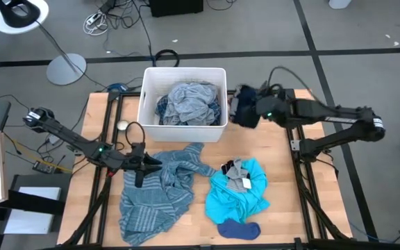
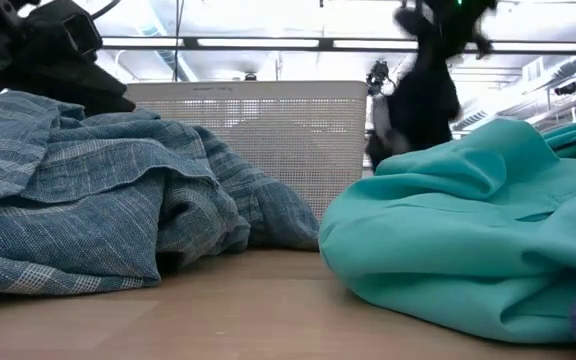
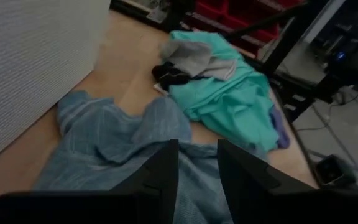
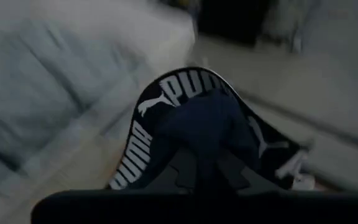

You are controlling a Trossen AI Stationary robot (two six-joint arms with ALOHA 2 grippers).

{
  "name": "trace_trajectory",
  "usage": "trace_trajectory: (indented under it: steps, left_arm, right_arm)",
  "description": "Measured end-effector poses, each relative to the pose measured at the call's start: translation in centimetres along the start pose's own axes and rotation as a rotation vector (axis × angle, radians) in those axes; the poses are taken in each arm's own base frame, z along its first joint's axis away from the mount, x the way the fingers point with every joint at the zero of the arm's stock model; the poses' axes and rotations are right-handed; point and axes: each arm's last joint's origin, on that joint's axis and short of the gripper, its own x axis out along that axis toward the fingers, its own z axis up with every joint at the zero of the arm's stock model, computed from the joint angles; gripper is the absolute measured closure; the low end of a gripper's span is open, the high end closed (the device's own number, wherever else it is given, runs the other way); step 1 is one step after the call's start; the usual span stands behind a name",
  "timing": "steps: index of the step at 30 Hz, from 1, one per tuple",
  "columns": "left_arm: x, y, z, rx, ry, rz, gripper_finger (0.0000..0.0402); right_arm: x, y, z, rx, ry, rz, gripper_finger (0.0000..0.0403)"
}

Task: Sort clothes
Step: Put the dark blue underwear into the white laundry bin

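Right tool [image 1: 245, 110] is up in the air just beside the white bin's [image 1: 183, 129] outer corner, pinched on a dark garment with a white-lettered waistband [image 4: 185, 118]. The piece hangs from the tool, clear of the surface [image 1: 283, 187]; the low view shows it dangling dark behind the turquoise heap.

Left tool [image 1: 142, 165] sits low over the grey-blue striped top [image 1: 155, 198], at its upper edge. Fingers [image 3: 160, 180] slightly apart, nothing between them, pointing across the striped fabric toward the turquoise garment [image 1: 238, 194].

The striped top is crumpled on the surface right under and ahead of the left tool, reaching up near the bin wall. The turquoise garment is farther out from the left tool, below the right tool, with a small grey piece [image 1: 236, 170] on top. Dark blue socks [image 1: 239, 228] lie at the turquoise garment's near edge. Inside the bin, next to the right tool: grey shirt [image 1: 189, 101] over some darker blue fabric [image 1: 164, 110].
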Motion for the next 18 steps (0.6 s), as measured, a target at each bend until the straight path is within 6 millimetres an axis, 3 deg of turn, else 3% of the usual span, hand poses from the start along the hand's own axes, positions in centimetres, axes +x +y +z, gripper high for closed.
trace_trajectory:
  steps: [4, 9, 13, 18]
  left_arm:
    - [0.4, 0.1, -0.4, 0.005, 0.016, 0.034, 0.0285]
    - [0.9, 0.0, -0.6, -0.008, 0.019, 0.040, 0.0285]
    - [1.1, -0.3, -0.5, -0.019, -0.002, 0.018, 0.0285]
    - [1.2, -0.6, -0.4, -0.001, -0.019, -0.001, 0.0285]
  right_arm:
    - [-3.2, 1.6, 5.1, -0.051, -0.161, 0.058, 0.0391]
    - [-4.6, 5.2, 9.8, -0.126, -0.305, 0.161, 0.0391]
    - [-3.3, 8.7, 11.9, -0.185, -0.341, 0.242, 0.0384]
    - [0.3, 12.4, 12.6, -0.218, -0.323, 0.226, 0.0361]
